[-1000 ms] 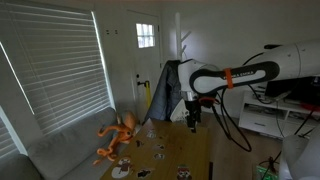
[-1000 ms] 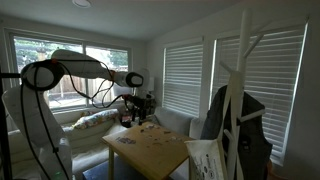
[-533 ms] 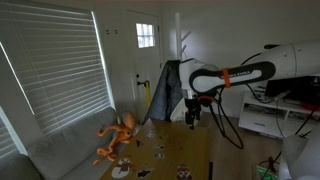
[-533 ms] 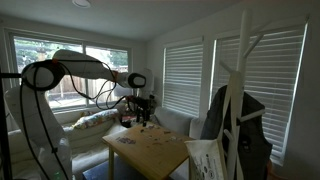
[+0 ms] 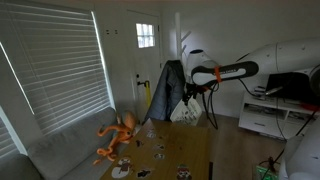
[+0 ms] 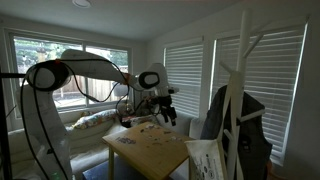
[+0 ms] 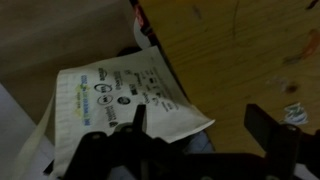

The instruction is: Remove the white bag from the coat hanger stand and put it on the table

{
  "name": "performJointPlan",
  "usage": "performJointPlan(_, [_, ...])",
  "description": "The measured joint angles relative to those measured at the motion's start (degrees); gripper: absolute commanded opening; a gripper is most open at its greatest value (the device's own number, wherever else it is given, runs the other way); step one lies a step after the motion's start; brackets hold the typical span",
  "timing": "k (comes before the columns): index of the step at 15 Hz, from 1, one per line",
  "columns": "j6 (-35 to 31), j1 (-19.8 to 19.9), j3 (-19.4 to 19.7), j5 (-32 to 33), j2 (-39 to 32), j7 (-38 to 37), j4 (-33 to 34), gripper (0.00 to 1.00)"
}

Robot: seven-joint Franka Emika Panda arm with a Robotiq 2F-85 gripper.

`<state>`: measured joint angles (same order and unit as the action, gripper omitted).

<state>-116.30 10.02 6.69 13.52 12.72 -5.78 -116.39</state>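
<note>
Where the window blinds (image 5: 60,70) fill the left of an exterior view, an orange octopus toy (image 5: 118,138) sits on a grey sofa (image 5: 65,150) below them. Just to its right lies the table (image 5: 190,150), with small items scattered over its wooden top. Past the table's far end a dark coat (image 5: 168,90) hangs on the coat hanger stand (image 5: 183,42), whose prongs show above it. The gripper (image 5: 192,100) hangs close beside the coat, carried by the white arm (image 5: 270,60) that reaches in from the right.

In an exterior view from the opposite end, the arm (image 6: 45,85) arches in from the left and the gripper (image 6: 165,108) points down above the table (image 6: 150,152). Further right, the white bag (image 6: 205,160) hangs low off the table's corner, in front of the stand (image 6: 238,70) and the coat (image 6: 248,130); which prong holds its handles cannot be told.

In the wrist view the bag (image 7: 115,105) lies on the left, printed face showing, just beside the table (image 7: 240,45) edge and not on the top. The gripper (image 7: 200,130) has its fingers (image 7: 135,125) wide apart, with nothing between them.
</note>
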Motion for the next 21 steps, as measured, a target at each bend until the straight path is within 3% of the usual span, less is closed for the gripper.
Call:
performJointPlan(5, [-8.75, 3.28, 2.36, 3.67, -4.22, -7.05, 5.79, 1.00])
performJointPlan(13, [-9.79, 3.58, 2.99, 3.75, -5.31, -9.70, 7.18, 1.00])
performJointPlan(18, [-21.50, 5.14, 4.81, 7.67, -6.17, -10.99, 8.36, 1.00])
performJointPlan(21, [-25.02, 6.18, 5.81, 8.47, -7.32, -11.41, 10.41, 1.00])
